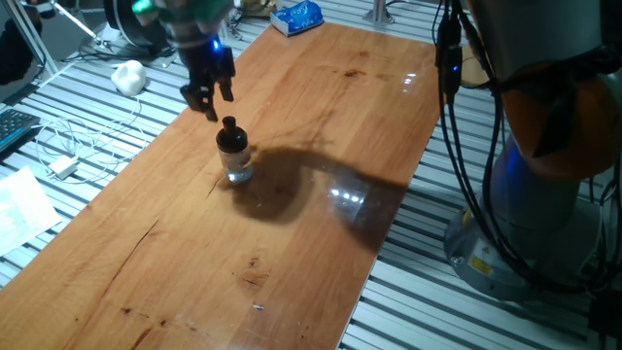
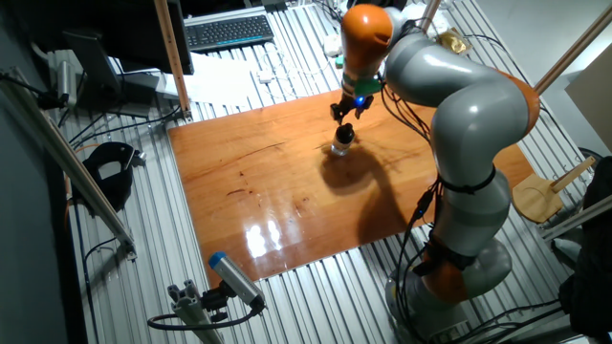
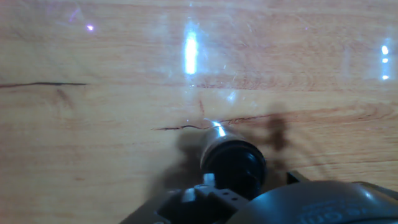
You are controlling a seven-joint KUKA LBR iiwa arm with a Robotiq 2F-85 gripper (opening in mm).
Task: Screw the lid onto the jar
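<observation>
One gripper hangs just above and to the left of the lid in one fixed view, its black fingers apart and clear of the cap. Lid sits on the jar, which stands upright on the wooden table, left of centre. Jar contents cannot be made out. Hand view: lid appears from above, low in frame, right of centre, jar mostly hidden beneath it.
</observation>
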